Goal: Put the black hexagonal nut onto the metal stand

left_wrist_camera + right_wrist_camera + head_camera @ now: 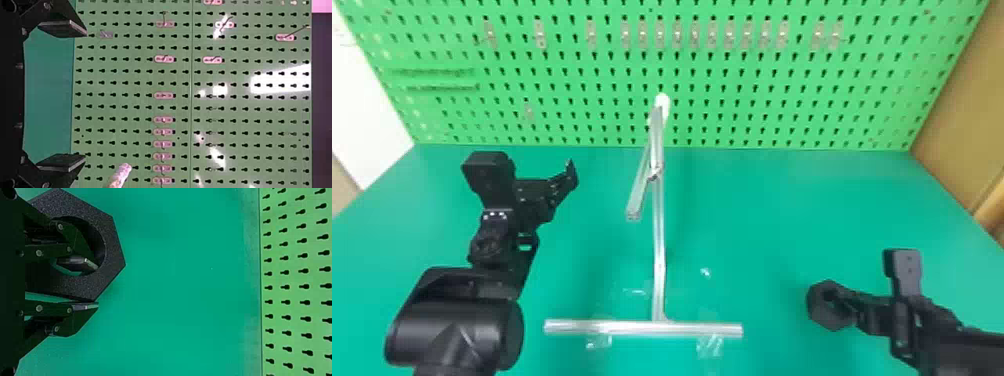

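we have the black hexagonal nut (pixel 827 317) to the right of the metal stand (pixel 659 250), its wall pinched by our right tool (pixel 91 285), one finger inside the hole. our left tool (pixel 84 96) is spread, left of the stand. we judge the nut must go leftward, probably to the stand's white tip (pixel 662 102).

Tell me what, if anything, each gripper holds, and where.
The right gripper holds the black hexagonal nut by one side of its ring, one finger inside the hole, the other outside. The left gripper holds nothing.
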{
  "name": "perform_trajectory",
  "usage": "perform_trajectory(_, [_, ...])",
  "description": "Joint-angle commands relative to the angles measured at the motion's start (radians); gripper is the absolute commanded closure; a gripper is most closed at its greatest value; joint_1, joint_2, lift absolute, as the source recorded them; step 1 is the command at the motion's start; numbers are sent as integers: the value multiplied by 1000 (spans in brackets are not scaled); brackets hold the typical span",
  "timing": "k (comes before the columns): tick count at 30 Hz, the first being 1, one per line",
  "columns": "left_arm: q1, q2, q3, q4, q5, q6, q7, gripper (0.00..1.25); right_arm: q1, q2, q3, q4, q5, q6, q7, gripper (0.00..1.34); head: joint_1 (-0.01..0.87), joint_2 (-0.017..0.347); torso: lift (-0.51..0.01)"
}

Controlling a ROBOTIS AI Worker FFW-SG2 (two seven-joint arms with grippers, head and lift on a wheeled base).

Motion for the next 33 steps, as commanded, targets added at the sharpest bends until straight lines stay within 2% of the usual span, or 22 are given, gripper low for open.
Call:
perform_trajectory(1, [0,1,1,0,0,-1,0,156,-4,0,8,-7,21,19,0,1084,693,81,-1])
perform_trajectory(7, [0,1,2,0,0,-1,0,156,-4,0,11,-39,29,46,0,1090,693,81,-1])
perform_trajectory(22, [-3,1,1,0,-2,-1,0,156,-47,-20,60,-296,46,256,0,1092,693,81,-1])
perform_trajectory(33, [-3,1,2,0,-2,-1,0,156,-102,-55,125,-487,29,467,2,1093,693,81,-1])
